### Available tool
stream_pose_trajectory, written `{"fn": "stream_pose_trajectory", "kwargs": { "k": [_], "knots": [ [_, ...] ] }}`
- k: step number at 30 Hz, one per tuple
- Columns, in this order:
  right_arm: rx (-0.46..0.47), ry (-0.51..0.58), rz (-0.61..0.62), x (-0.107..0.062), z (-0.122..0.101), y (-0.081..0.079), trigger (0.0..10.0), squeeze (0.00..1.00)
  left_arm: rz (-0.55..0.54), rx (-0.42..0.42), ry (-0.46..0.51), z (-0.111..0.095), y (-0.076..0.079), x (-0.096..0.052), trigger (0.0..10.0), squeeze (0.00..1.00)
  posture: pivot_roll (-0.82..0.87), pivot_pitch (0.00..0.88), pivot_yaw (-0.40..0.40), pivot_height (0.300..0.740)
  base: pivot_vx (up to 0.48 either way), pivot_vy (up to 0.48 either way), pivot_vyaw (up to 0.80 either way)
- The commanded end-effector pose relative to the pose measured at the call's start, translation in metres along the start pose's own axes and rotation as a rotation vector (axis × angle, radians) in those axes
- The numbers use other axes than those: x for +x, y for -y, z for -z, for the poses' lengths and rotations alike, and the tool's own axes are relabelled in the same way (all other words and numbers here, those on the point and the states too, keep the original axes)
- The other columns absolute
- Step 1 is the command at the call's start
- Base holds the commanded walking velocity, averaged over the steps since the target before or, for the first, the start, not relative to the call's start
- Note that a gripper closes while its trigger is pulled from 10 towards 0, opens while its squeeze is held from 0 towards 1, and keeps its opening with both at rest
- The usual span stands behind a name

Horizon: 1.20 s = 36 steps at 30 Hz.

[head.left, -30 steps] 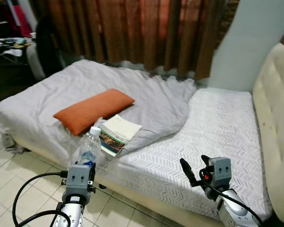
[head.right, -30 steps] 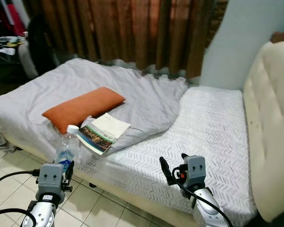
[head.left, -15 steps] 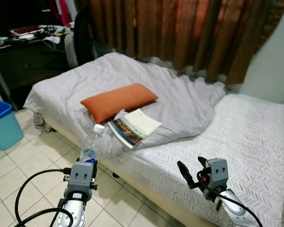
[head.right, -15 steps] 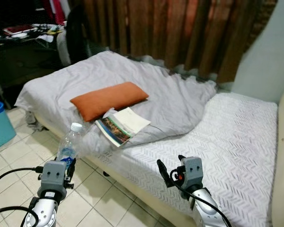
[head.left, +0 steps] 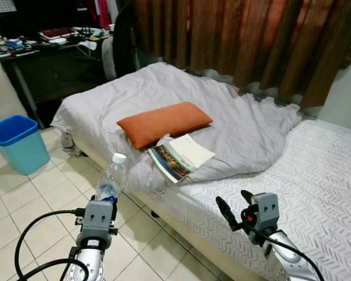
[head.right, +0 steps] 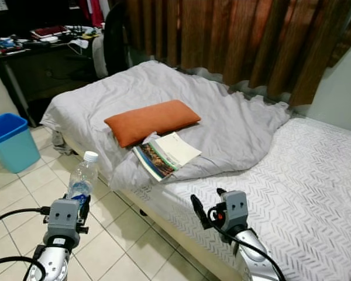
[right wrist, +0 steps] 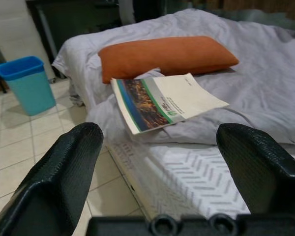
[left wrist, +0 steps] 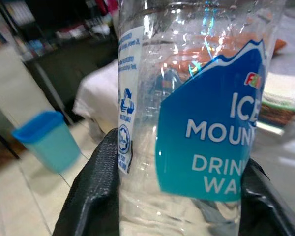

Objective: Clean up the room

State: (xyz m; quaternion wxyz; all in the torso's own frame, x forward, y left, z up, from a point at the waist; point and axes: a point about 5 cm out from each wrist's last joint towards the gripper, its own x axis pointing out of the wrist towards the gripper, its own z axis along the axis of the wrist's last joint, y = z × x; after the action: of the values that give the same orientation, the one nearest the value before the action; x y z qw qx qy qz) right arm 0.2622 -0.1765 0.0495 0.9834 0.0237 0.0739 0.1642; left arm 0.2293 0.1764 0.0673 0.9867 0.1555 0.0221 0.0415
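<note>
left gripper (head.left: 103,206): clamped on water bottle (head.left: 109,180), upright, near bed (head.left: 316,175) | right gripper (head.left: 234,208): fingers apart, over bed edge | booklet (head.left: 181,157): touching orange pillow (head.left: 164,123) | blue bin (head.left: 17,142): well apart from bed

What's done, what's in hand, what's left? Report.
Done: nothing visibly tidied yet. In hand: the left gripper is shut on the water bottle, held upright over the tiled floor; the blue bin stands by the desk. Left: the book and orange pillow lie on the rumpled grey sheet. The right gripper is open.
</note>
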Motion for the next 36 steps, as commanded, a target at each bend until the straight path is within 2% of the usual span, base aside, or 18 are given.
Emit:
{"fn": "stream_pose_trajectory", "kwargs": {
  "k": [1, 8, 12, 15, 33, 36],
  "knots": [
    [0.014, 0.030, 0.025, 0.003, -0.006, 0.003, 10.0, 0.00, -0.034, 0.066, 0.101, -0.017, -0.007, 0.002, 10.0, 0.00, 0.05, 0.000, -0.036, 0.740, 0.000, 0.000, 0.00],
    [0.002, 0.027, 0.034, 0.005, -0.007, 0.005, 10.0, 0.00, -0.004, 0.144, 0.155, -0.024, -0.005, 0.001, 10.0, 0.00, 0.05, 0.000, -0.029, 0.740, 0.000, 0.000, 0.21],
    [0.004, 0.023, 0.025, 0.006, -0.006, 0.002, 10.0, 0.00, -0.017, 0.023, 0.063, -0.013, -0.005, 0.003, 10.0, 0.00, 0.05, 0.000, -0.020, 0.740, 0.000, 0.000, 0.69],
    [0.002, 0.021, 0.020, 0.006, -0.005, 0.001, 10.0, 0.00, -0.025, -0.026, 0.020, -0.006, -0.005, 0.002, 10.0, 0.00, 0.05, 0.000, -0.020, 0.740, 0.000, 0.000, 0.67],
    [-0.027, 0.008, -0.018, 0.006, -0.003, -0.001, 10.0, 0.00, -0.007, -0.023, 0.025, -0.005, -0.001, 0.001, 10.0, 0.00, 0.06, 0.000, -0.032, 0.740, 0.000, 0.000, 0.62],
    [-0.005, 0.009, 0.010, 0.007, -0.003, 0.002, 10.0, 0.00, 0.003, -0.044, 0.023, -0.004, 0.000, -0.001, 10.0, 0.00, 0.06, 0.000, -0.032, 0.740, 0.160, 0.000, 0.59]
  ]
}}
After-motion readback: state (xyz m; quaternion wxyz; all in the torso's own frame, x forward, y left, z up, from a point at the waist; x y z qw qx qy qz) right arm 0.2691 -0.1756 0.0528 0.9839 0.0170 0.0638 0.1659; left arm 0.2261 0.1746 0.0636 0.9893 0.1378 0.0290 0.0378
